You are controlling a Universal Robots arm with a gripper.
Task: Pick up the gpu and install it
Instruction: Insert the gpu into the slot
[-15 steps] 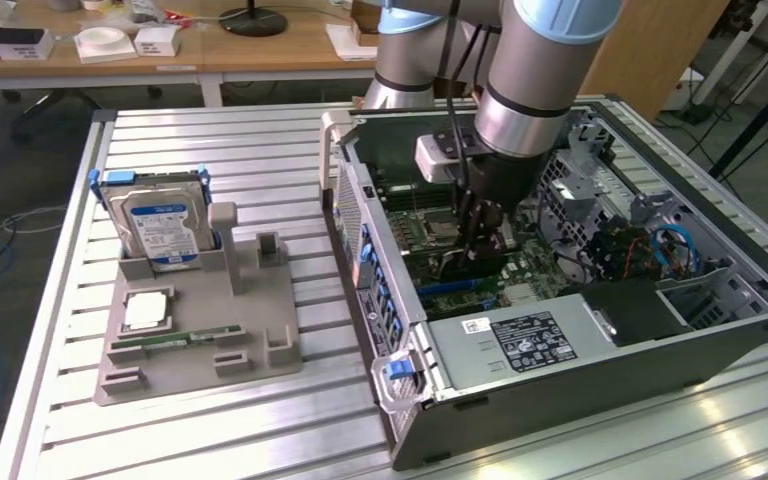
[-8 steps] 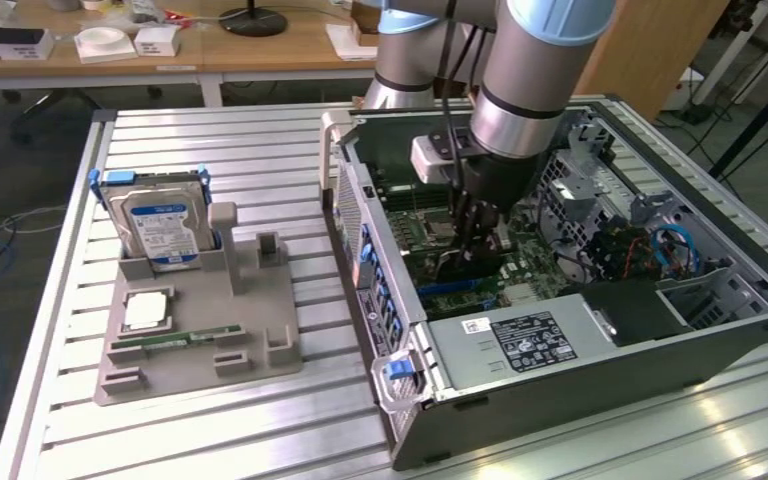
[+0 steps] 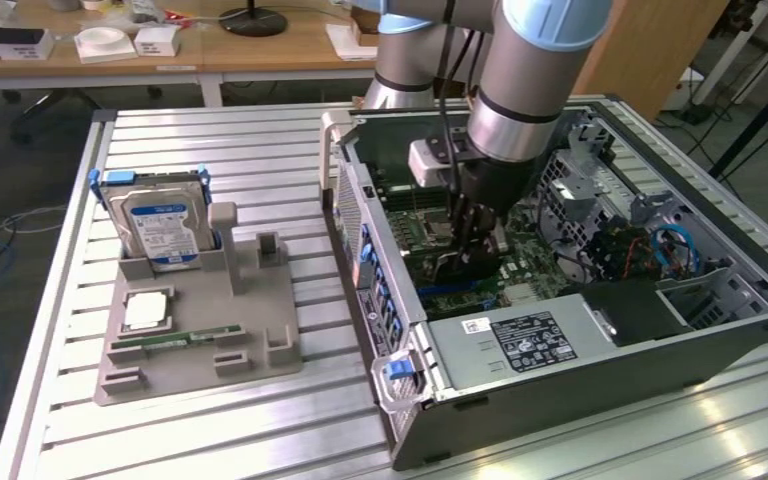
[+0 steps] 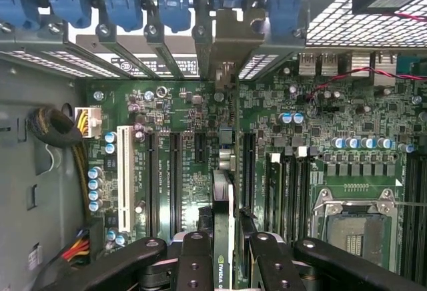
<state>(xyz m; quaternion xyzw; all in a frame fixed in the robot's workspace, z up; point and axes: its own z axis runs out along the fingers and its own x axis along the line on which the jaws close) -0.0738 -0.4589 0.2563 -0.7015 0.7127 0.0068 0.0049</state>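
Black gripper point(image 4: 230, 254) pinching thin flat gpu point(image 4: 223, 201) edge-on, above green motherboard point(image 4: 180, 111).

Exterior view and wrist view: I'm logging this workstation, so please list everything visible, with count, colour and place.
Open grey metal computer case: one, on the slatted table.
Green motherboard: one, inside the case.
Thin black gpu card: one, edge-on between the fingers, over the slots.
Grey plastic parts holder: one, toward the exterior view's left.
Silver hard drive with blue-white label: one, upright in the holder.
Narrow green memory stick: one, flat on the holder.
Black gripper: one, closed on the gpu.
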